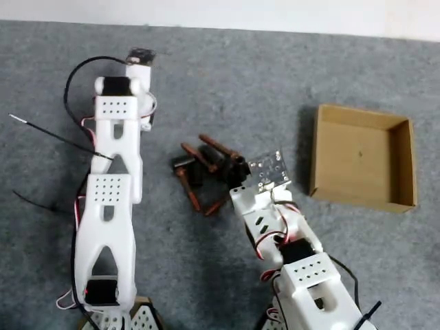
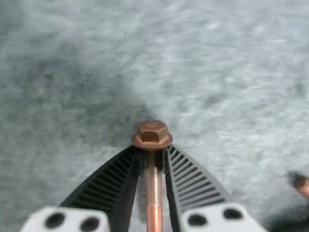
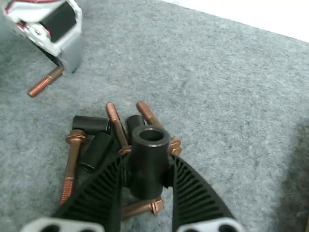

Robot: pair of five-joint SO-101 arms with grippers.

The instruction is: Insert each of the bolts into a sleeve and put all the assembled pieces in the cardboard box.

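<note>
high view: your left gripper [image 1: 140, 60] sits far out on the grey mat [image 1: 227, 75], well apart from the loose pile. your right gripper [image 1: 237, 170] is at the edge of that pile. the cardboard box [image 1: 361, 155] lies beyond the right arm, with nothing in it.

left wrist view: fingers clenched on one bolt [image 2: 152, 135], shank between the jaws, hex head just past the tips, over bare mat.

right wrist view: fingers grasping one sleeve [image 3: 149, 154], bore open toward the camera, held over the pile. beneath it you have four loose bolts [image 3: 72, 164] and at least three loose sleeves [image 3: 96, 152], touching and overlapping.

assessment: no bolt is seated in a sleeve and no piece is boxed. you hold one of each, well apart, so the first mating looks to be the step in hand. every assembly and every deposit is left to do.
</note>
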